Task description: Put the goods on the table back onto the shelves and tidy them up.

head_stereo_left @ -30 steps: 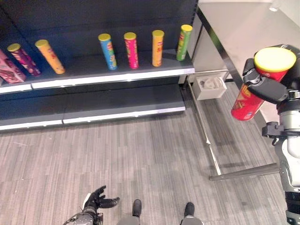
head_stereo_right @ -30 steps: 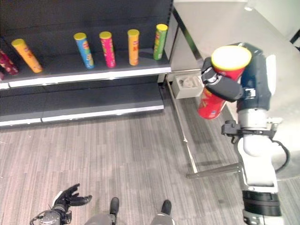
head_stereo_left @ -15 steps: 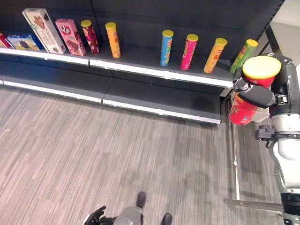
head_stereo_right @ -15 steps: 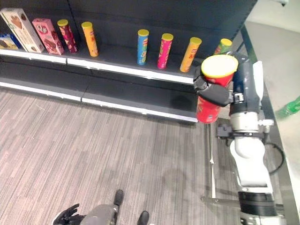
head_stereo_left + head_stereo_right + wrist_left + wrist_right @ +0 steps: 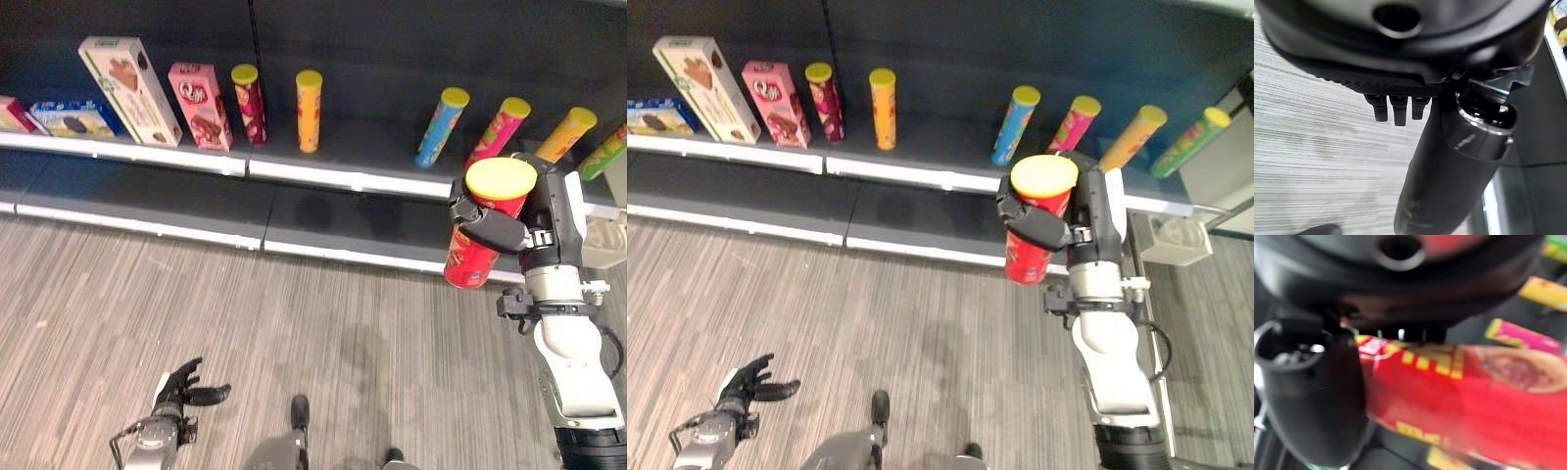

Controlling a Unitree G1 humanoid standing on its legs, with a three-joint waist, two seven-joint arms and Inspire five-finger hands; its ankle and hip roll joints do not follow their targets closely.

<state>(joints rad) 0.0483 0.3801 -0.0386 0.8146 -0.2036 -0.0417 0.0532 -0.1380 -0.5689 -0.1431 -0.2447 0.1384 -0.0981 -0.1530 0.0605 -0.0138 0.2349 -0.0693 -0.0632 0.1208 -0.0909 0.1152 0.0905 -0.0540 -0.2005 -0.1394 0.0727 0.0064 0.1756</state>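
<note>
The right hand [image 5: 495,227] has its fingers and thumb curled round a red can [image 5: 478,250] with a yellow lid. It holds the can up in the air, in front of the shelf [image 5: 333,176] and well above the floor [image 5: 245,323]. The can stands nearly straight up, lid on top. The fingers wrap it high up, just under the lid.

The left hand [image 5: 181,390] hangs well above the floor. Its fingers are spread and it holds nothing.

On the shelf stand 4 boxes, a pink box, a blue box, a tall white box [image 5: 129,76] and another pink box [image 5: 199,93]. Next to them are a dark red can [image 5: 249,103] and an orange can [image 5: 309,110]. Then comes a gap, and then a blue can [image 5: 441,126] and a pink can [image 5: 498,130] (both look tilted from here).

I think the red can is light and stiff, like a cardboard tube. Its side is smooth, so it could slip or turn in the hand. A hard squeeze might dent it. A hold round the middle would be safer than one near the lid, since the can tips less there. It is tall and thin, so it could fall over when set down. The gap past the orange can looks like a good spot.
</note>
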